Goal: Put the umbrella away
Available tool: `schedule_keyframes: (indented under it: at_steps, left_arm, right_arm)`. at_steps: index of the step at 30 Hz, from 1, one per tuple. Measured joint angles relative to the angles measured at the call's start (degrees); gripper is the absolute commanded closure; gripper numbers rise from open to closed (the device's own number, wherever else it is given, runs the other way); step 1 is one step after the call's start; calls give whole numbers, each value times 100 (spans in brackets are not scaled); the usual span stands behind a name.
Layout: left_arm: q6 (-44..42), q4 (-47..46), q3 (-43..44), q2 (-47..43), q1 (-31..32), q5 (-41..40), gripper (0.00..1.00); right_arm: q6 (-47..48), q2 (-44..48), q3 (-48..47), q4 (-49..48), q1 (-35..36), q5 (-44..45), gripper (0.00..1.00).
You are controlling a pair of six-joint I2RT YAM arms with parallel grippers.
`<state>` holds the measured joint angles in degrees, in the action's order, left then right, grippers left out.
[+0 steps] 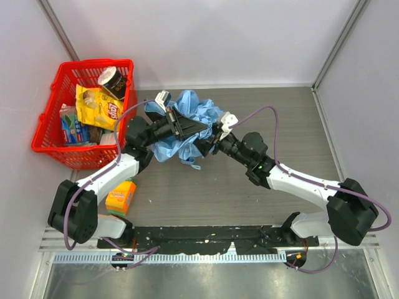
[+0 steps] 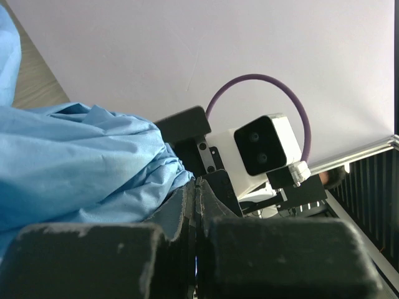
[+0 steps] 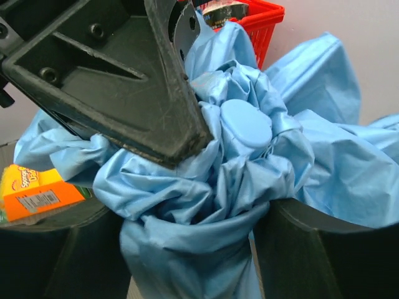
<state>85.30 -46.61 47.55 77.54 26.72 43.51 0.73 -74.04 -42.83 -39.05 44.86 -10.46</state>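
Your left gripper (image 2: pixel 196 205) pinches shut on the light sky-blue fabric folding umbrella (image 1: pixel 194 112), steadying it midway across the grey wooden table (image 1: pixel 249 193), seemingly so your right gripper (image 3: pixel 193 249), jaws apart astride the bunched cloth, can gather it.

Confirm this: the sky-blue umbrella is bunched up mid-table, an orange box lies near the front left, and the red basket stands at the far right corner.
Wrong on one count: the top external view shows the red basket at the far left corner, not the right. The sky-blue umbrella is indeed bunched up mid-table, and the orange box lies near the front left.
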Motion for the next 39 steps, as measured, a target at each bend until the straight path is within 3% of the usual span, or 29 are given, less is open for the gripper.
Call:
schedule_keyframes:
  at_steps: [6,10,12,16,20,25,29,35,39]
  left_arm:
    - [9,-170,39,-4,7,-144,100]
    - [74,-337,63,-4,28,-136,100]
    - [146,-358,133,-2,192,-20,98]
    - [-20,-9,525,-2,374,299,61]
    - [-962,1252,1373,-151,258,387,41]
    - [-3169,3731,2341,-1047,50,-330,37]
    - [-4666,5056,2500,-1849,37,-914,37]
    - [-5611,6022,2122,-2216,98,-1241,34]
    - [-5862,6544,1971,-1899,238,-1351,35]
  right_arm:
    - [-24,-59,61,-422,-24,-37,80]
    - [-92,-13,144,-546,-103,-42,99]
    - [-74,0,164,-540,-57,-197,99]
    - [-92,271,317,-341,42,-431,99]
    - [-92,807,490,164,46,-404,99]
    - [-190,1523,651,844,46,-140,99]
    - [-291,2135,811,1408,46,166,99]
    - [-297,2603,748,2140,42,291,99]
    - [-280,2614,590,2671,42,293,99]
